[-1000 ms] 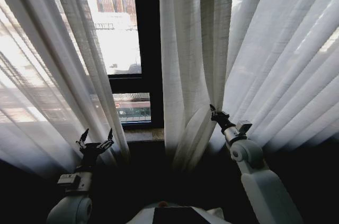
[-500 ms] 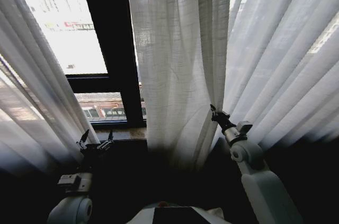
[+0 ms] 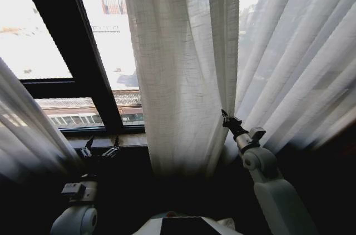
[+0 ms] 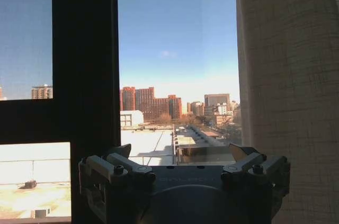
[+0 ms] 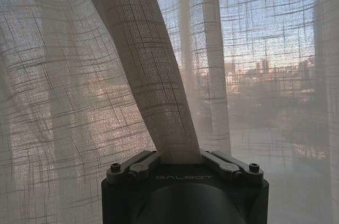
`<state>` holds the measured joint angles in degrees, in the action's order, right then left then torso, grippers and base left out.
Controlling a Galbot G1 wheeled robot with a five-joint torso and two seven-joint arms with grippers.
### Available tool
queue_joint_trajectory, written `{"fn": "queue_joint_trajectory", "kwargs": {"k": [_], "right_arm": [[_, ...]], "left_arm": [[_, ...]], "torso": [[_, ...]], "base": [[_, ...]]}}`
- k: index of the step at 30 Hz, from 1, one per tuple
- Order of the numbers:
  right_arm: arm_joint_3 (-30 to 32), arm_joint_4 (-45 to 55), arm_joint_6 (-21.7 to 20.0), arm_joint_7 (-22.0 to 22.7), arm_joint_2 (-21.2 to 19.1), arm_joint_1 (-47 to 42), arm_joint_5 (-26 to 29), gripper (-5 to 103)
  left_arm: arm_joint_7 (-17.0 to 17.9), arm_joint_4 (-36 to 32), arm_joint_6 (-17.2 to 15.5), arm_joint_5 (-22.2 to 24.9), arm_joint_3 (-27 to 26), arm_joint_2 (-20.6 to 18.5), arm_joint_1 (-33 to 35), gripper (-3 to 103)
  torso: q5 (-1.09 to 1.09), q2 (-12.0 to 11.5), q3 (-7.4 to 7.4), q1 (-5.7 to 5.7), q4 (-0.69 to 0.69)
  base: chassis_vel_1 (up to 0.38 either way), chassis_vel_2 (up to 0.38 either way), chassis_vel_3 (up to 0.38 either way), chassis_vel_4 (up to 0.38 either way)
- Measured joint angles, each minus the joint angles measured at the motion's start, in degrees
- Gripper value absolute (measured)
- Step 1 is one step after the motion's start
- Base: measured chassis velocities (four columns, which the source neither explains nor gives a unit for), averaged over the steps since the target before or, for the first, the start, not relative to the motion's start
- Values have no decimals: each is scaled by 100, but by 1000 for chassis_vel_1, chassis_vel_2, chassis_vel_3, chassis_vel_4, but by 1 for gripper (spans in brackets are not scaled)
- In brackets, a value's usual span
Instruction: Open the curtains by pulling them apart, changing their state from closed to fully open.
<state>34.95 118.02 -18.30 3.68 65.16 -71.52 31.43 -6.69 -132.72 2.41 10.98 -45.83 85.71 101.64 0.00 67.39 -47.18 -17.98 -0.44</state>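
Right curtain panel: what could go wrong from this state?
1. The right gripper pinches a single narrow fold of the right curtain panel; sheer fabric may slip out under pull.
2. That fold is drawn taut; more pull could strain the cloth or its hangers.
3. The left gripper is open and holds nothing near the window frame, with the left curtain panel beside it, so that side may stay short of fully open.

My head camera looks forward and down over both my arms at the curtains (image 3: 183, 68) and dark window frame (image 3: 83, 74). My left wrist camera faces straight out through that frame (image 4: 85, 75), the curtain edge beside it. My right wrist camera sits pressed close against the curtain fabric (image 5: 143, 75).
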Motion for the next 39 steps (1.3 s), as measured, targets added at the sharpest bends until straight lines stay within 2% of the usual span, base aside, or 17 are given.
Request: {"fn": "queue_joint_trajectory", "kwargs": {"k": [39], "right_arm": [[33,-117,160,-85,29,-35,-11,0]], "left_arm": [[-25,34,-7,-61,13,13,-7,100]], "torso": [[1,0,0,-1,0]], "base": [[-358,-350,354,350]]}}
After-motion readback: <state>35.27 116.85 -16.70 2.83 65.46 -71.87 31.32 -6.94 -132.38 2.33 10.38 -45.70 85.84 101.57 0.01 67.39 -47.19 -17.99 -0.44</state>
